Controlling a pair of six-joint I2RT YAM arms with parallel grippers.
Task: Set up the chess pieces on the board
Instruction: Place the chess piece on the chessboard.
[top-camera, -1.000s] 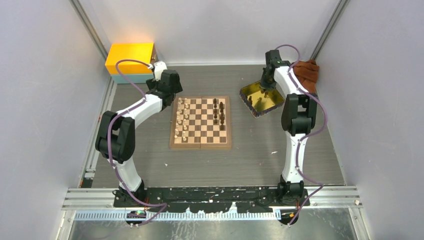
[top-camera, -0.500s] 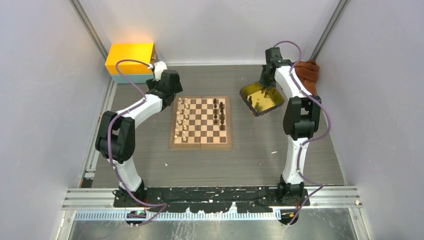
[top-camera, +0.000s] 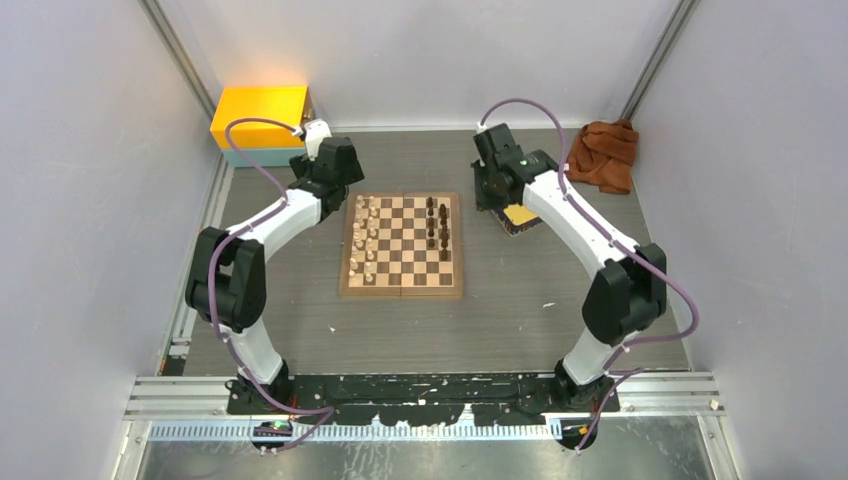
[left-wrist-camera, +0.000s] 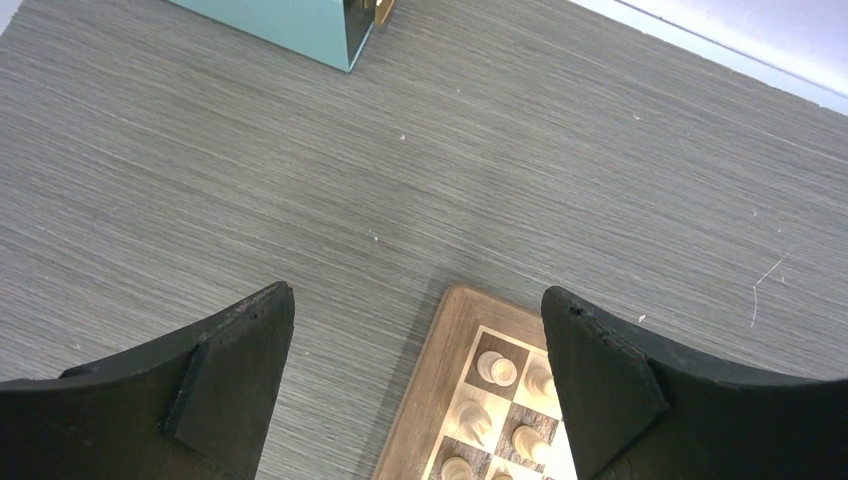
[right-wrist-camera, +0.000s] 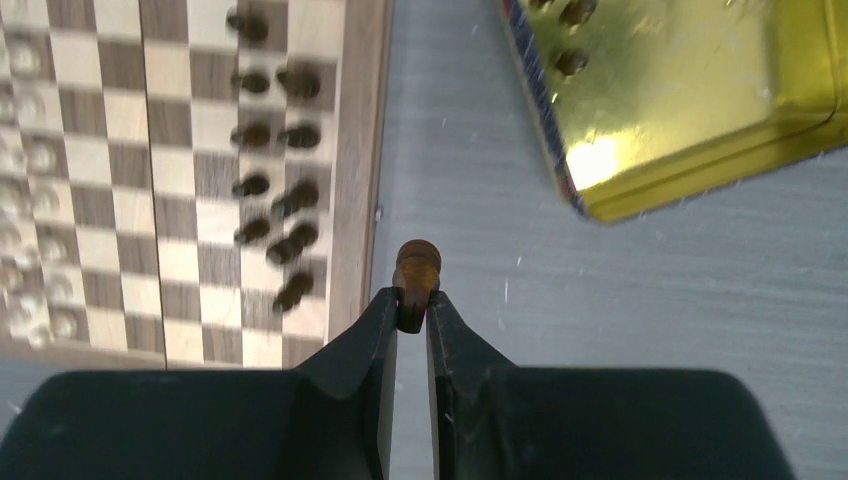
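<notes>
Right gripper (right-wrist-camera: 412, 302) pinches a dark piece (right-wrist-camera: 417, 260) beside the board (right-wrist-camera: 361, 120).
Long axis along the fingers (right-wrist-camera: 372, 345), base outward, head at the fingertips; left gripper (left-wrist-camera: 416, 293) gapes wide.

The left arm (top-camera: 262, 232) climbs from its base at seven o'clock, elbow bulging out toward nine, forearm reaching up to eleven. Its left tool (left-wrist-camera: 416, 293) points down at the desk with the jaws spread wide and nothing between them. The right arm (top-camera: 585, 228) rises from five o'clock, elbow out at four, forearm stretching in toward one. The right tool (right-wrist-camera: 412, 300) is pinched nearly closed on a dark chess piece (right-wrist-camera: 417, 262), whose base pokes past the fingertips.
</notes>
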